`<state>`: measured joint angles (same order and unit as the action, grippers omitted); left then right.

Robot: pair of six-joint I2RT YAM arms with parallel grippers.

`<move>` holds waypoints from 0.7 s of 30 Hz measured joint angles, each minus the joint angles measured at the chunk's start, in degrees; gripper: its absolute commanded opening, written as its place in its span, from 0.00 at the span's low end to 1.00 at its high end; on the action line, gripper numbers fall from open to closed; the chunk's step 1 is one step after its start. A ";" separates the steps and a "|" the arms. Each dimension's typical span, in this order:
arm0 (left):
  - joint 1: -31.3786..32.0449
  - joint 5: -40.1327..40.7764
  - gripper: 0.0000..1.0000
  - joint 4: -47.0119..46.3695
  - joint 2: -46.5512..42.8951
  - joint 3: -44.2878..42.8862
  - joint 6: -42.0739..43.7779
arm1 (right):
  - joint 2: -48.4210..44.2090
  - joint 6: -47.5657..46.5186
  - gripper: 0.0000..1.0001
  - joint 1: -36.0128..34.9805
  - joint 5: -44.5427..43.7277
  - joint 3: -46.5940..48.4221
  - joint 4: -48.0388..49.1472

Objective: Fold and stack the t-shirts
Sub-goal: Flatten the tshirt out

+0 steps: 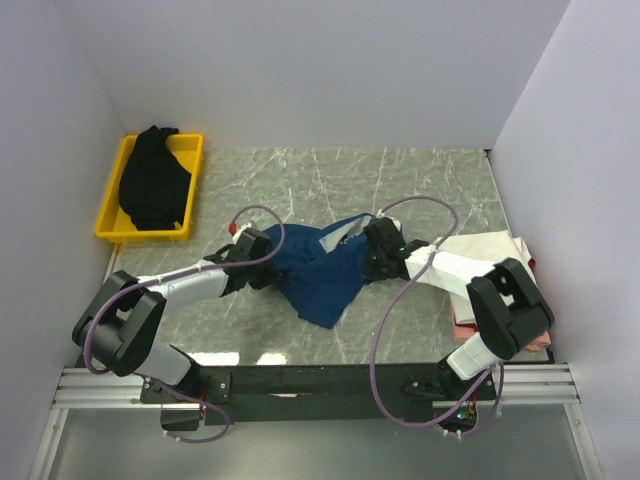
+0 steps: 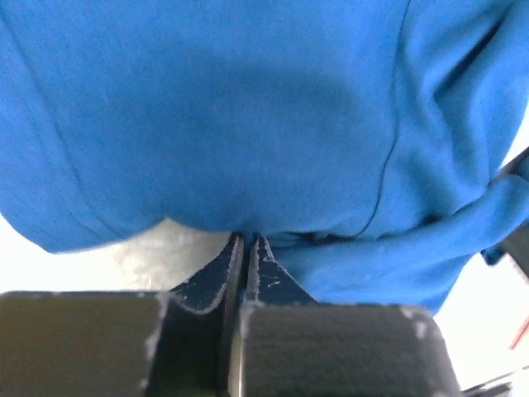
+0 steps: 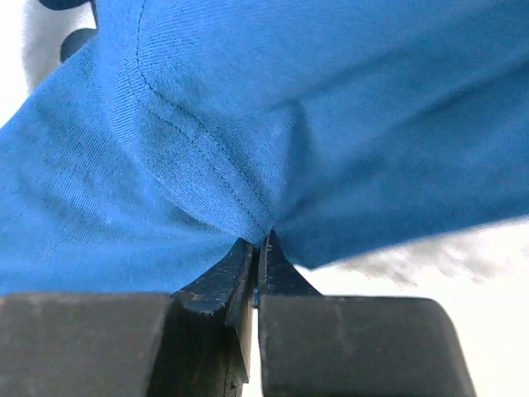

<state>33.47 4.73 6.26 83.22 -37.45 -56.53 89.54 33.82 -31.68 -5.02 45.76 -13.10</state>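
Left gripper and right gripper were clamped tight on the dark blue tee; folding seemed barely begun. Next it needed spreading flat.

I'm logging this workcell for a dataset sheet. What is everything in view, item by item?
dark blue t-shirt: one, dark blue, crumpled at table centre, pinched from both sides
black t-shirt: one, black, heaped in the tray
tray: one, yellow, far left of the table
folded t-shirts: one stack, white on top with pink below, right table edge, partly under the right arm
table: one, grey marble pattern
walls: white, on three sides
left gripper: one, black, shut on the dark blue t-shirt
right gripper: one, black, shut on the same shirt
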 measured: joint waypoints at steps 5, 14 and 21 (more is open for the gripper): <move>-6.40 -1.27 0.01 1.77 0.02 -4.31 1.46 | -9.03 -0.20 0.00 4.79 1.46 -0.37 -3.21; -18.01 -2.43 0.01 5.97 -0.35 -14.86 5.51 | -26.45 -1.79 0.00 14.60 7.28 -0.55 -7.19; -21.73 -2.99 0.01 10.10 4.66 -24.55 8.33 | -28.02 -1.90 0.00 15.50 11.69 -4.09 -8.31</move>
<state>11.75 1.74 16.36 87.88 -62.00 -48.21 61.52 31.92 -16.19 6.68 41.67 -21.41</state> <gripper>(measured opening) 0.023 0.028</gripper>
